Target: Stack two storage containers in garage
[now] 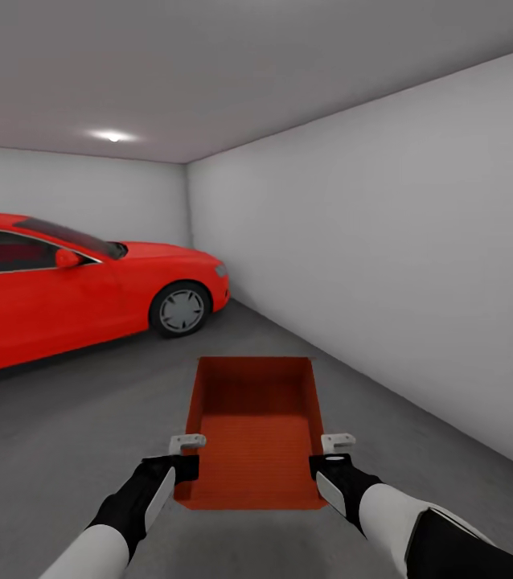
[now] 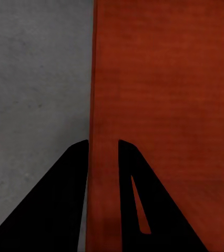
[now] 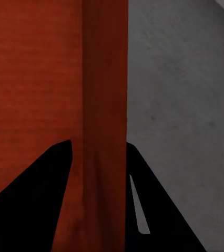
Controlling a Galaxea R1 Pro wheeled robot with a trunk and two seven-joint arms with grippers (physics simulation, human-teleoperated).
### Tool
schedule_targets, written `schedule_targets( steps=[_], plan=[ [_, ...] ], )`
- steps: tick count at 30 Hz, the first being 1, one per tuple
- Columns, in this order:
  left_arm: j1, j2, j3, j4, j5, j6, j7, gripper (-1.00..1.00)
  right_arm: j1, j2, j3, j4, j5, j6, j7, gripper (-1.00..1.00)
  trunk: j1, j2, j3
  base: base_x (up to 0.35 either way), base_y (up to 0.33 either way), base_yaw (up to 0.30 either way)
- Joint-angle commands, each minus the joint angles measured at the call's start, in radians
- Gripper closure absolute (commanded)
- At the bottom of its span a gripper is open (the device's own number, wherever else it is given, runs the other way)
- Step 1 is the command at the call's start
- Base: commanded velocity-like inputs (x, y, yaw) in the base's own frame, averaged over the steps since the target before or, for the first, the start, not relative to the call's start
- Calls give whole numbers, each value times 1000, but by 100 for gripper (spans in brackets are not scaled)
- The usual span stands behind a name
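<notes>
One orange-red storage container (image 1: 256, 426) sits straight ahead of me between both arms, open top up and empty, over the garage's dark grey concrete floor (image 1: 80, 434). My left gripper (image 1: 186, 460) is shut on its left side wall near the near corner. My right gripper (image 1: 330, 460) is shut on the right side wall. In the left wrist view the dark fingers (image 2: 75, 173) straddle the ribbed wall (image 2: 104, 94). The right wrist view shows that gripper's fingers (image 3: 54, 173) on either side of the other wall (image 3: 104, 79). I cannot tell whether the base touches the floor.
A red car (image 1: 63, 281) is parked at the left, its front wheel (image 1: 181, 309) a short way beyond the container. A plain white wall (image 1: 385, 257) runs along the right, another closes the far end. Open concrete lies between car and wall.
</notes>
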Motion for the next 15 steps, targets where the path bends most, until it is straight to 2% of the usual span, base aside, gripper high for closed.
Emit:
schedule_targets(
  steps=[1, 15],
  plan=[
    [1, 1, -52, 0, -38, 4, 10, 100, -8, 0, -2, 0, 8, 6, -28, 100, 1, -1, -1, 322, 0, -289],
    [1, 1, -52, 0, -38, 4, 10, 100, -8, 0, -2, 0, 8, 6, -28, 100, 1, -1, -1, 322, 0, -289]
  ],
)
